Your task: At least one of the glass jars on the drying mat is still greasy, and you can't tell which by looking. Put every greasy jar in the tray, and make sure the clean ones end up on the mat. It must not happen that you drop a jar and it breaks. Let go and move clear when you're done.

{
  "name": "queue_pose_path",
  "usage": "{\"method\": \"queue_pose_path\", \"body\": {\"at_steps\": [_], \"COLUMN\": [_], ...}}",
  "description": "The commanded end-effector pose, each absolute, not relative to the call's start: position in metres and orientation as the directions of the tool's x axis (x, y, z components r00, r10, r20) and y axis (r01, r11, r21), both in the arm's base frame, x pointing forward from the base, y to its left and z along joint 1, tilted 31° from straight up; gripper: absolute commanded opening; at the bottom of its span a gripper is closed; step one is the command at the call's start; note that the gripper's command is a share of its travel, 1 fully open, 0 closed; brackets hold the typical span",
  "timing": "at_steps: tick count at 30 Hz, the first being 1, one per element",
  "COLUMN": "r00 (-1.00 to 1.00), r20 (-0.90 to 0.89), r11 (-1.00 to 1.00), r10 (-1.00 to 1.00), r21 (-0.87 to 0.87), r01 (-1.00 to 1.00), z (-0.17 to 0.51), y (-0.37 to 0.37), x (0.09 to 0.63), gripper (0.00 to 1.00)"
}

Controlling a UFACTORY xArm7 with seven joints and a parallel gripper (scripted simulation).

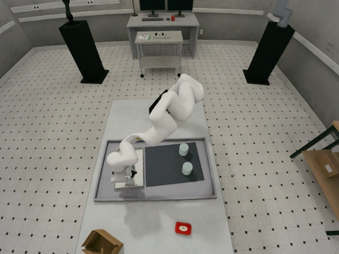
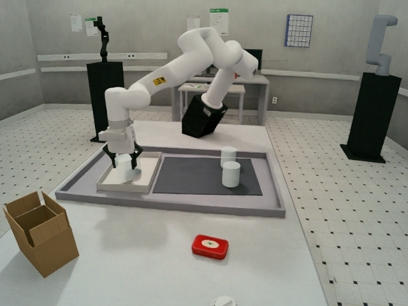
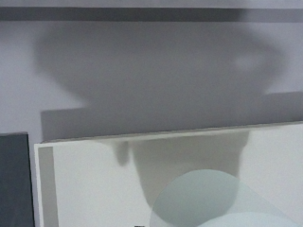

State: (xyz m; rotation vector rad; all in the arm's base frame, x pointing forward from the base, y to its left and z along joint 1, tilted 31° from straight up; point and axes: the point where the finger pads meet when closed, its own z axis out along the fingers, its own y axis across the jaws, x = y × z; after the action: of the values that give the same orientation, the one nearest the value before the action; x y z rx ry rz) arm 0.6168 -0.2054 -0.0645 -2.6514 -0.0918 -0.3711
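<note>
My gripper is shut on a pale glass jar and holds it upright, low inside the white tray. I cannot tell whether the jar touches the tray floor. A second pale glass shape shows close beside it in the tray, partly hidden. In the top view my wrist hides the held jar. Two more jars stand upright on the dark drying mat, right of the tray.
Tray and mat lie inside a large grey rimmed board. An open cardboard box stands at the table's front left. A red tin lies in front of the board. My black arm base is behind it.
</note>
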Motion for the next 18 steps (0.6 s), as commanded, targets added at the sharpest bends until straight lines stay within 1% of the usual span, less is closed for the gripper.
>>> {"method": "queue_pose_path", "body": {"at_steps": [1, 18], "r00": [0.96, 0.96], "r20": [0.279, 0.279], "r11": [-0.895, -0.895], "r10": [0.001, 0.001], "r21": [-0.429, -0.429], "r01": [0.125, 0.125], "z": [-0.064, -0.078], "y": [-0.207, -0.2], "x": [0.619, 0.623], "gripper": [0.0, 0.0]}}
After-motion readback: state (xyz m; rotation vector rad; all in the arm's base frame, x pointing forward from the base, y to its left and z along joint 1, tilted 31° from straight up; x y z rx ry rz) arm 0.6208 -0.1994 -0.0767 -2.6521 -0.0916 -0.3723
